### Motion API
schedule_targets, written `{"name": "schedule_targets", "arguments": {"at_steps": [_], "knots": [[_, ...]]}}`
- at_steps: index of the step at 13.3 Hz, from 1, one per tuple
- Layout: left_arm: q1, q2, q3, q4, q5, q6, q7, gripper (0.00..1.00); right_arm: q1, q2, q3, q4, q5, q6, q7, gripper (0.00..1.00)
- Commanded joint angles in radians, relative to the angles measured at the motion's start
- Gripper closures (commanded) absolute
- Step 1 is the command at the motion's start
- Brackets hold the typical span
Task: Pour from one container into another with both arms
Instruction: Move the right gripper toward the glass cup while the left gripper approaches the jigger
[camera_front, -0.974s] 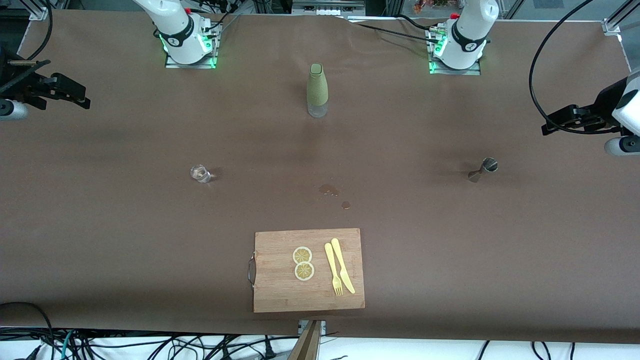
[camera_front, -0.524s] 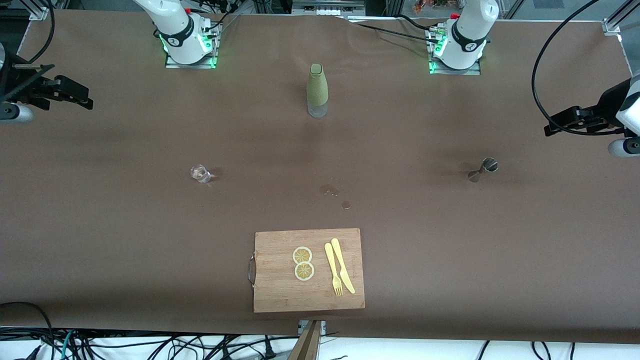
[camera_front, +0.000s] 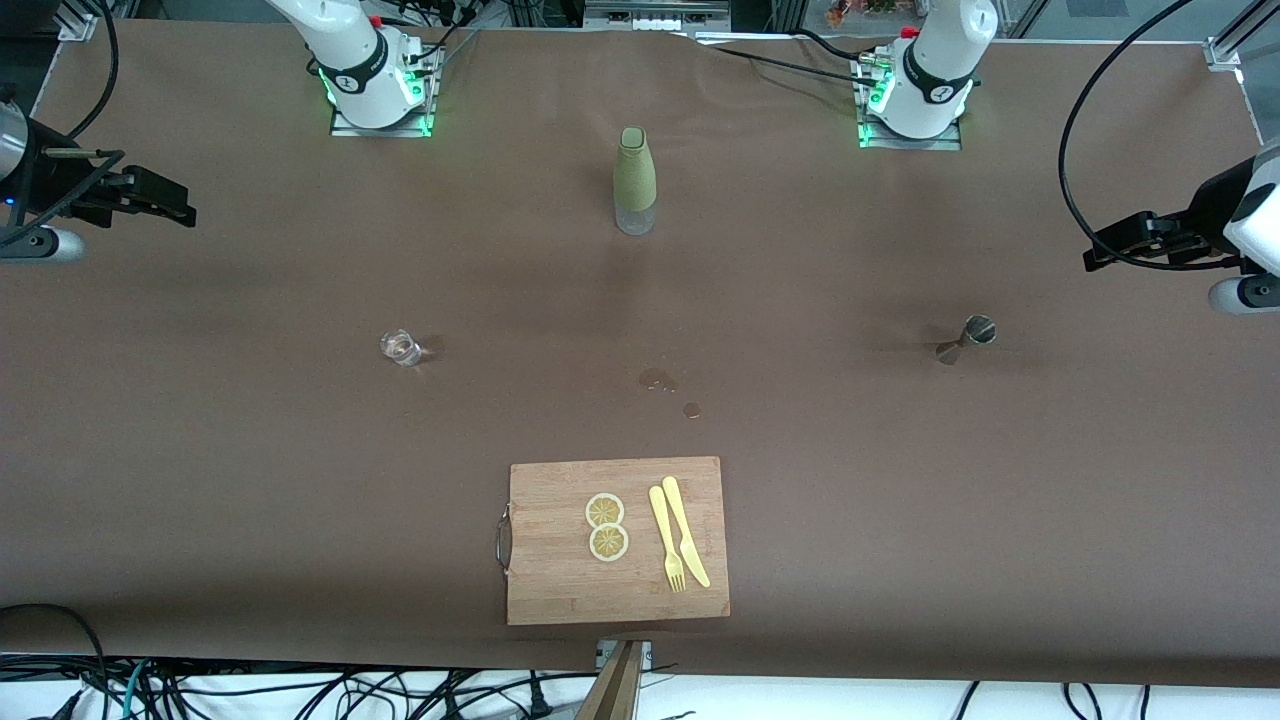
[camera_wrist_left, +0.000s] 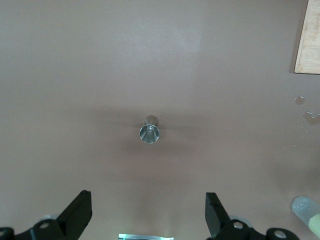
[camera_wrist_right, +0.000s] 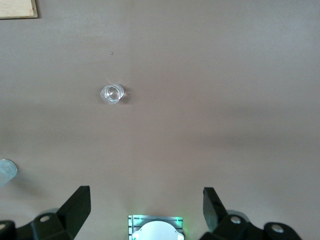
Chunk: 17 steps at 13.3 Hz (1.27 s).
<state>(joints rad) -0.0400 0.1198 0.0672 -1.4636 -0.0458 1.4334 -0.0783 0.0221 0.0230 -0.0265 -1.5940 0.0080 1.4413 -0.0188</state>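
both grippers are hanging high over the table's ends with their fingers spread wide and nothing between them. left gripper (camera_front: 1105, 252) is sitting over the left arm's end of the brown table (camera_front: 200, 450), at about three o'clock in the front view; its own camera is looking straight down past its two black fingers (camera_wrist_left: 80, 212) onto the steel jigger (camera_wrist_left: 149, 133), which is standing upright on the cloth, mouth up. right gripper (camera_front: 170, 205) is hovering over the right arm's end, at about nine o'clock, and its fingers (camera_wrist_right: 77, 205) are framing a small clear glass (camera_wrist_right: 111, 94) well below.

in the front view the jigger (camera_front: 968, 337) is standing toward the left arm's end and the glass (camera_front: 401, 347) toward the right arm's end, well apart. green-sleeved bottle (camera_front: 634, 180) is standing upright at twelve o'clock, between the two bases. a few wet spots (camera_front: 660, 380) are showing near the centre. at six o'clock a wooden cutting board (camera_front: 560, 590) is carrying two lemon slices (camera_front: 606, 526) and, beside them, a yellow fork (camera_front: 666, 540) and knife (camera_front: 685, 530).
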Motion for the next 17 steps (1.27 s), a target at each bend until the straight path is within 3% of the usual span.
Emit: {"name": "schedule_targets", "arguments": {"at_steps": [1,6,9,13,15,17], "knots": [[-0.027,-0.011,-0.01,-0.009,0.072,-0.013,0.018,0.0,-0.001,0.041,0.0,0.016,0.012,-0.022,-0.015,0.0],[-0.029,-0.005,-0.014,-0.038,0.086,0.014,0.043,0.0,-0.027,0.086,-0.027,0.016,0.016,-0.027,-0.29,0.0],[-0.017,-0.038,-0.014,-0.142,0.083,0.09,0.058,0.0,-0.071,0.13,-0.044,0.002,0.042,-0.036,-0.508,0.0],[0.005,-0.037,-0.012,-0.24,0.083,0.2,0.114,0.0,-0.18,0.244,-0.05,-0.043,0.287,-0.001,-0.899,0.0],[0.02,-0.037,-0.01,-0.271,0.086,0.251,0.159,0.0,-0.195,0.273,-0.05,-0.104,0.364,0.06,-1.044,0.0],[0.077,-0.043,-0.006,-0.365,0.084,0.391,0.379,0.0,-0.197,0.272,-0.049,-0.171,0.417,0.125,-1.247,0.0]]}}
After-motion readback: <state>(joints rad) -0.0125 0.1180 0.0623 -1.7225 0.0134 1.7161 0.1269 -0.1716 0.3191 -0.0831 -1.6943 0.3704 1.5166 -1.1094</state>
